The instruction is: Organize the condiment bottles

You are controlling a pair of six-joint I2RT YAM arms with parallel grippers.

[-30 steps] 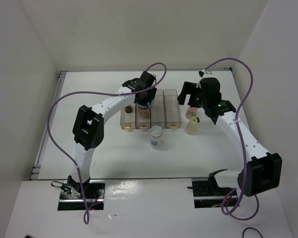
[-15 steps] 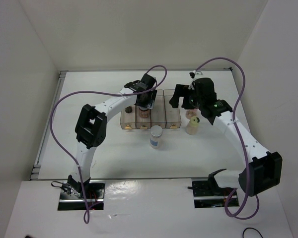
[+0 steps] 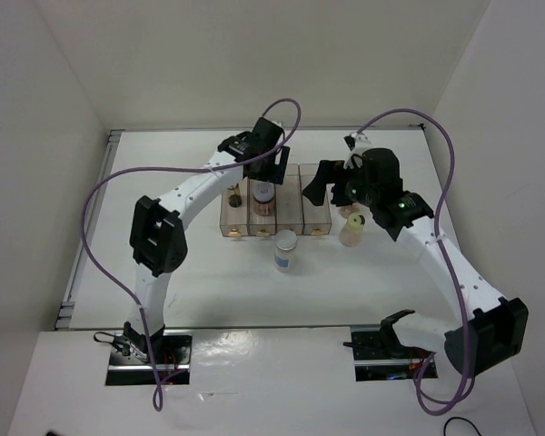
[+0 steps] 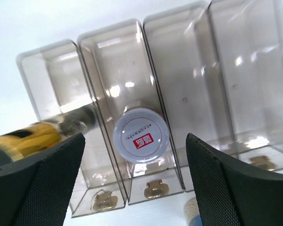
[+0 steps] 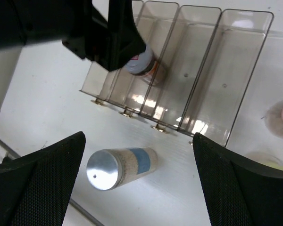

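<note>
The lilac-lidded brown jar stands in the second slot of the tray; its lid with a red mark shows in the left wrist view. The slim amber bottle is in the first slot, leaning in the left wrist view. My left gripper hovers above the jar, open and empty. The silver-lidded clear jar stands on the table in front of the tray. The pink-capped bottle and the cream yellow-capped bottle stand right of the tray. My right gripper is open and empty above the tray's right end.
The clear four-slot tray lies mid-table with its two right slots bare. White walls enclose the table on three sides. My left arm's black wrist is close to my right gripper over the tray.
My left gripper has let go of the lilac-lidded jar in the second slot and drawn up and back. My right gripper has moved left toward the tray.
</note>
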